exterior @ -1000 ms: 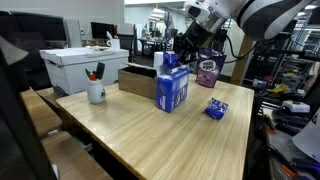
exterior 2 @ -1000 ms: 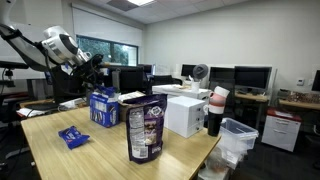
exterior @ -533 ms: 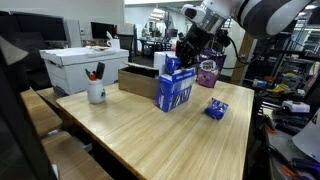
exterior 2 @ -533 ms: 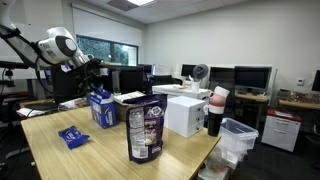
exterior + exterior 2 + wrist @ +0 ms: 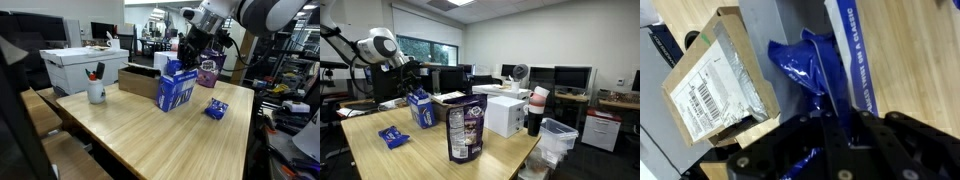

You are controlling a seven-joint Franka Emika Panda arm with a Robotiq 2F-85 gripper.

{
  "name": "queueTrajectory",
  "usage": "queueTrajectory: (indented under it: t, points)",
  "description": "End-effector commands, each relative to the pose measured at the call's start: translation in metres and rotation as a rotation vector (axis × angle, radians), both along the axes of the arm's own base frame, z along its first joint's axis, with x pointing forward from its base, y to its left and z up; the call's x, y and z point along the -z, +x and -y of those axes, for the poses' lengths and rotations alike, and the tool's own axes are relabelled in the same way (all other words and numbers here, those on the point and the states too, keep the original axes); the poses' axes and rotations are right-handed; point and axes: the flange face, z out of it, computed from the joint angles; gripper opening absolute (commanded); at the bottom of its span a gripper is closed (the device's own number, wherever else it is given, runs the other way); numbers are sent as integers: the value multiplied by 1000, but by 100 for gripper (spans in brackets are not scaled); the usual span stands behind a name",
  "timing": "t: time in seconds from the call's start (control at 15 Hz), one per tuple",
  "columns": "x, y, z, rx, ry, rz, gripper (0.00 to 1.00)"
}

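Blue box [image 5: 175,90] with white panels — purple bag [image 5: 208,72], white mug [image 5: 96,94]

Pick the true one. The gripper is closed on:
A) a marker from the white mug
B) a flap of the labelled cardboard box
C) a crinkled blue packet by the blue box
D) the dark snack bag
C: in the wrist view the gripper is shut on a crinkled blue packet, right beside the blue box. In an exterior view it sits at the top of that box.
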Motion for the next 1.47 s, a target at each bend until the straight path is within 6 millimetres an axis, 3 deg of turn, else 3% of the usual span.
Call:
queueTrajectory:
  t: [0.0, 0.93, 1.4]
  points:
    - [5, 7, 0, 23, 4, -53, 4]
    - [32, 49, 3, 141, 14, -200, 4]
    - [27, 50, -3, 159, 2, -269, 4]
